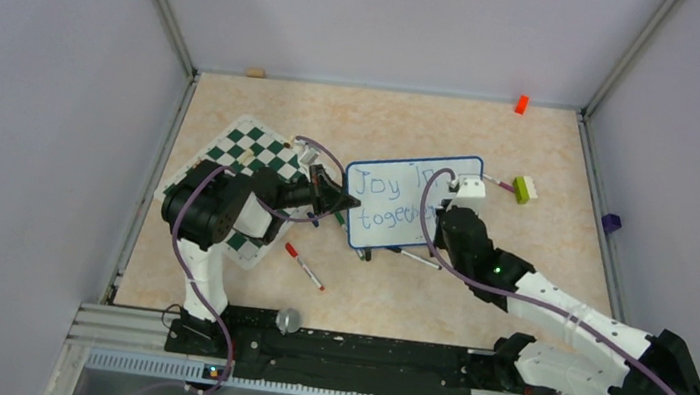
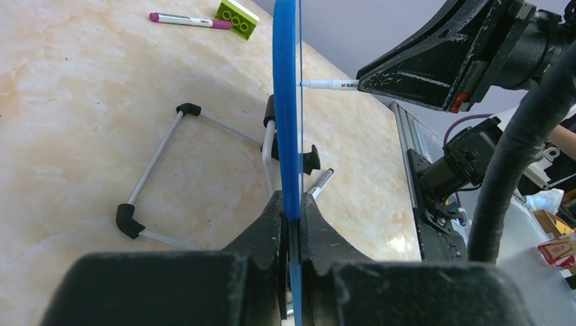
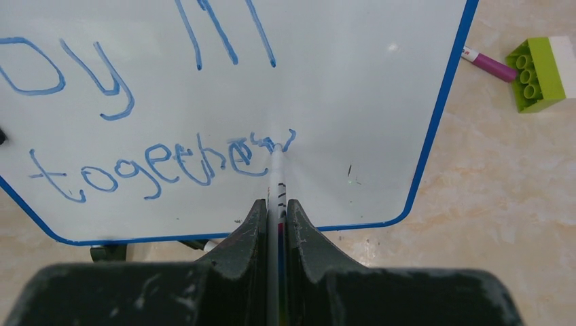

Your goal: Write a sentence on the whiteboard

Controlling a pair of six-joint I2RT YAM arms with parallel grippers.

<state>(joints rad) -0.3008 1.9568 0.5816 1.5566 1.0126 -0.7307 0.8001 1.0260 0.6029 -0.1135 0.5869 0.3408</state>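
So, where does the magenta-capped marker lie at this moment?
In the top view the magenta-capped marker lies on the table, right of centre, between the right edge of the whiteboard and the green-and-white toy brick.

Blue marker handwriting (image 3: pixel 197 163) on white, blue-framed whiteboard (image 3: pixel 367 81)
Top line "Joy in"; lower line "togethe", rest unclear.

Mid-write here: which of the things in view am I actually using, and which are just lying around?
In use:
whiteboard, its edge clamped by the left gripper
sentence
writing marker, held in the right gripper

Lying about:
chess mat
red-capped marker
magenta marker
green-and-white brick
orange block
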